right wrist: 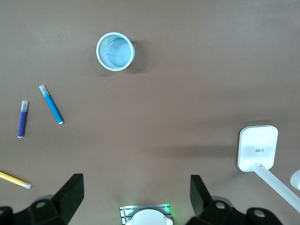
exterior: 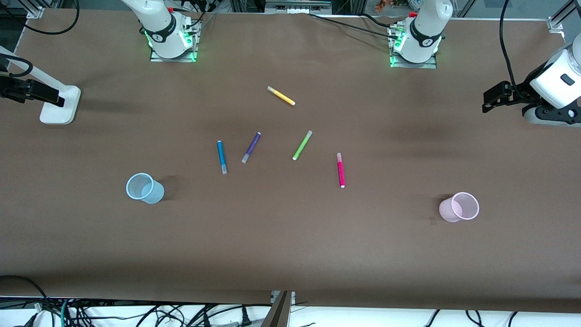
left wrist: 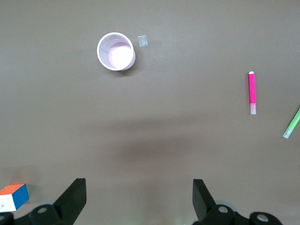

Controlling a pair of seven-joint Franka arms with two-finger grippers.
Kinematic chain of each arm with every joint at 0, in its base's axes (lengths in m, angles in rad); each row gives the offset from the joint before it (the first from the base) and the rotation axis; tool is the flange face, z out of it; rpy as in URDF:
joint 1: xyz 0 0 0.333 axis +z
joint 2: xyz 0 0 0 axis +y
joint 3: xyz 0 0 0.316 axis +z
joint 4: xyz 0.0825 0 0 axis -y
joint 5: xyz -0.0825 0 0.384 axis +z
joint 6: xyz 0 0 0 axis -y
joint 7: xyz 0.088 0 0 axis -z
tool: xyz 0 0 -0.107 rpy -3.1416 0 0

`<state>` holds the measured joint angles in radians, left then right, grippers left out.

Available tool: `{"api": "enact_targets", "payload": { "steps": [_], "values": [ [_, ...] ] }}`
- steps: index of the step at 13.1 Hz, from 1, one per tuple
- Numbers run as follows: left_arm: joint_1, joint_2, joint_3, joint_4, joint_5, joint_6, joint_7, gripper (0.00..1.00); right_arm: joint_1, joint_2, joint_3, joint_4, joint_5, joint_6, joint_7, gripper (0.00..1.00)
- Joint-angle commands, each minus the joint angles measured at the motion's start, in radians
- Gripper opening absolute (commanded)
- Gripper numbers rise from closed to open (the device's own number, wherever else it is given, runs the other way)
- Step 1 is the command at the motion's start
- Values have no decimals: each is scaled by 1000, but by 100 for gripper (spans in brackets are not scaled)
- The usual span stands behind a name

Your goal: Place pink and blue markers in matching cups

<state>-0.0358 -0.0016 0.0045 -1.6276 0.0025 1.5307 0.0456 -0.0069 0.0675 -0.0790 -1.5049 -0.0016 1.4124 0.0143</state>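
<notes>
The pink marker (exterior: pixel 340 170) lies flat mid-table; it also shows in the left wrist view (left wrist: pixel 252 93). The pale pink cup (exterior: pixel 459 207) stands upright nearer the front camera, toward the left arm's end, and shows in the left wrist view (left wrist: pixel 116 51). The blue marker (exterior: pixel 221 156) lies flat and shows in the right wrist view (right wrist: pixel 50 104). The pale blue cup (exterior: pixel 144 188) stands upright toward the right arm's end, empty in the right wrist view (right wrist: pixel 115 51). My left gripper (left wrist: pixel 139 199) and right gripper (right wrist: pixel 136 197) are open, empty, high over the table, at the sides of the front view.
A purple marker (exterior: pixel 251 147), a lime-green marker (exterior: pixel 302 145) and a yellow marker (exterior: pixel 281 96) lie among the task markers. A white stand (exterior: pixel 59 104) sits at the right arm's end. A coloured cube (left wrist: pixel 13 196) shows in the left wrist view.
</notes>
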Motion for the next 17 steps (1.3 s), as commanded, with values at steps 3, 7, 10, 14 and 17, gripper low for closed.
{"api": "enact_targets", "payload": {
  "steps": [3, 7, 10, 14, 17],
  "values": [
    [-15, 18, -12, -5, 1, -15, 20, 100, -8, 9, 4, 23, 3, -6, -11, 100],
    [-29, 66, -73, -6, -10, -15, 10, 100, -2, 20, 8, 23, 14, 16, -10, 100],
    [-39, 118, -154, -8, -10, -21, 4, 100, 18, 78, 16, 22, 23, 28, -10, 100],
    [-39, 218, -259, -18, -57, 44, -18, 100, 73, 133, 18, 22, 54, 42, -11, 100],
    [-65, 261, -285, -92, -88, 213, -132, 100, 133, 213, 18, 20, 31, 101, -8, 100]
  ]
}}
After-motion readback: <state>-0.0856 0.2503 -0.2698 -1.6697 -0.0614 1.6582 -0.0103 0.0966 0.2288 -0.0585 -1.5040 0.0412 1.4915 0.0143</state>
